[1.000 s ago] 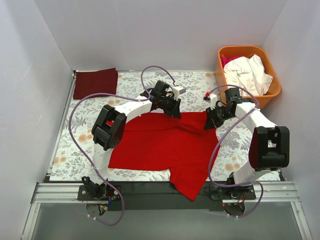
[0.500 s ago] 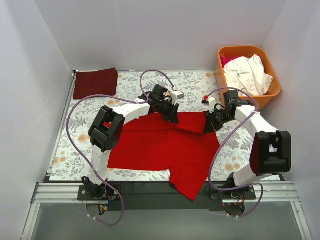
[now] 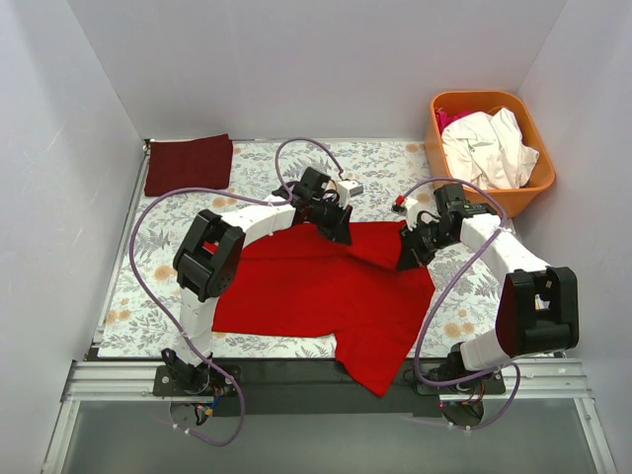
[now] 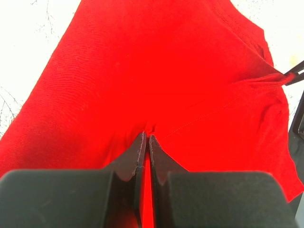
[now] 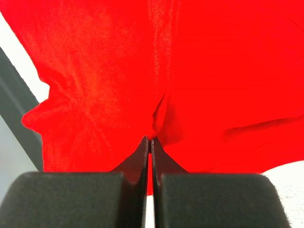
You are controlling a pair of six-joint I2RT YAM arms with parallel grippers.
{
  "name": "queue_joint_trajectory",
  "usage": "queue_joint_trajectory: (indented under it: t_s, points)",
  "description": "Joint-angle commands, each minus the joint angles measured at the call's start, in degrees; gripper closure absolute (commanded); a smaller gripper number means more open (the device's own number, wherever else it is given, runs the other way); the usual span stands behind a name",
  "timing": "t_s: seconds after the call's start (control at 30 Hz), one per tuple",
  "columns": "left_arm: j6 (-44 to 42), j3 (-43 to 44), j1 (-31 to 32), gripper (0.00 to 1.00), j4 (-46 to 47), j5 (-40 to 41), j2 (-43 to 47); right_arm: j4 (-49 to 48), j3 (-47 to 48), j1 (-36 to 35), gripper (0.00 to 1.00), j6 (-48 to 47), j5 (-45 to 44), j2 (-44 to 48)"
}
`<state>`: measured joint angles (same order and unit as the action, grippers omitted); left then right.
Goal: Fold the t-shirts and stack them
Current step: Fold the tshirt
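right hand [image 5: 150, 138] has edged inward, pinching red t-shirt [image 3: 316, 286] like left hand [image 4: 147, 137], far edge visible beyond them.

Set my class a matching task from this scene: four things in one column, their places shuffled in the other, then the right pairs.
Things
1 red t-shirt
2 maroon folded cloth
3 orange basket
4 white clothes

Places
A far left corner
B inside the basket
C spread across the middle
D far right corner

Pairs: 1-C, 2-A, 3-D, 4-B
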<state>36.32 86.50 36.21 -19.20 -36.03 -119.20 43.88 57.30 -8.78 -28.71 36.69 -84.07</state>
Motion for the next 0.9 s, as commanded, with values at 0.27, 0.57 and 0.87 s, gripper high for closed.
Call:
queue_joint_trajectory:
  t_s: [0.27,0.57,0.87]
  points:
    - [-1.51,-2.21,0.09,1.0,0.39,-0.09,7.05,1.82,-1.92,-2.91,0.99,0.76,2.16,2.33]
    - [-4.66,-4.93,0.18,1.0,-0.83,-1.85,7.84,1.04,-4.21,-3.18,0.99,-1.43,-2.14,-0.13]
    - [-10.82,-9.24,0.09,0.84,-4.52,-3.78,9.6,1.38,-4.3,-2.74,0.99,-3.63,-4.69,-0.13]
